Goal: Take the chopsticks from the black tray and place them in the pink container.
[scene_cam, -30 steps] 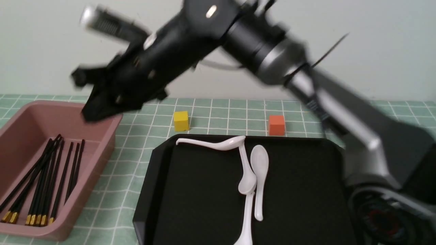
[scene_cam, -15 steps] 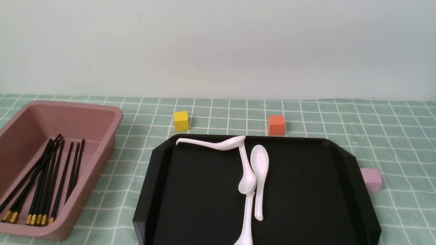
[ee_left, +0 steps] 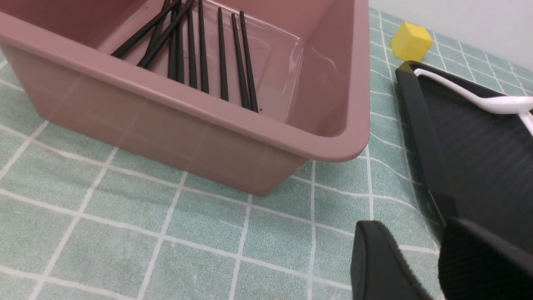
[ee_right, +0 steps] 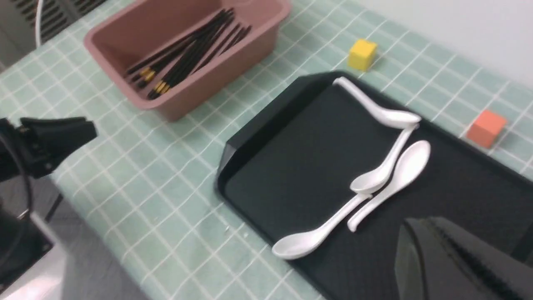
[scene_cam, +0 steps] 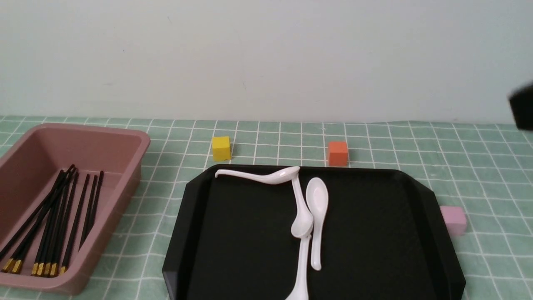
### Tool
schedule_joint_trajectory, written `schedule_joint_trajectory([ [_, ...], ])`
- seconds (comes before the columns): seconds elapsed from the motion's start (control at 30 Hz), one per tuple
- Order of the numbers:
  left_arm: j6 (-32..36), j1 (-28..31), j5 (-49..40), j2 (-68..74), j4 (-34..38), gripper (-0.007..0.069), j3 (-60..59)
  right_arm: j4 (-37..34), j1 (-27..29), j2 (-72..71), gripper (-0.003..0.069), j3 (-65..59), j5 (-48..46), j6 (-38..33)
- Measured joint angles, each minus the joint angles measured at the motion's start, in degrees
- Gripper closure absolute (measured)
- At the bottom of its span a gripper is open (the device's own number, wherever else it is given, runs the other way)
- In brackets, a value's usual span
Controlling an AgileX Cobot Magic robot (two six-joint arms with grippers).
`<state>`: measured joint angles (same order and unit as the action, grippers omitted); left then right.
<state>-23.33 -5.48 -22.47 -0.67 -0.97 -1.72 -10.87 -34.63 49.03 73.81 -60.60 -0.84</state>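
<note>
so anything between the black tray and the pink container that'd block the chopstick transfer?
Nothing visible: only bare checked cloth lies between black tray and pink container. The chopsticks already lie in the container; the tray holds only white spoons.

Soft, even light filling scene, nothing dim. Yellow cube (scene_cam: 221,148) casting only faint, short shadow. Black tray (scene_cam: 195,208) rim catching pale sheen. Glare streaking inner wall of pink container (ee_left: 316,66). White spoons (scene_cam: 317,200) nearly bleaching out. Right wrist view smearing slightly. Left gripper (ee_left: 412,227) looming out of focus. Dark shape (scene_cam: 522,106) blurring at front view's right edge.
</note>
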Motion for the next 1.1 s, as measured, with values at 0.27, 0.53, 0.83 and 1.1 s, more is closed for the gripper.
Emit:
schedule_joint_trajectory([
  [0.27, 0.00, 0.00, 0.00, 0.00, 0.00, 0.0385, 0.00, 0.50, 0.00, -22.04, 0.0657, -39.02, 34.56, 0.00],
  [0.53, 0.00, 0.00, 0.00, 0.00, 0.00, 0.0385, 0.00, 0.68, 0.00, -23.15, 0.0655, -47.94, 45.10, 0.00],
  [0.83, 0.00, 0.00, 0.00, 0.00, 0.00, 0.0385, 0.00, 0.68, 0.00, -23.15, 0.0644, -49.22, 43.04, 0.00],
  [1.1, 0.00, 0.00, 0.00, 0.00, 0.00, 0.0385, 0.00, 0.68, 0.00, -23.15, 0.0643, -49.22, 42.86, 0.00],
])
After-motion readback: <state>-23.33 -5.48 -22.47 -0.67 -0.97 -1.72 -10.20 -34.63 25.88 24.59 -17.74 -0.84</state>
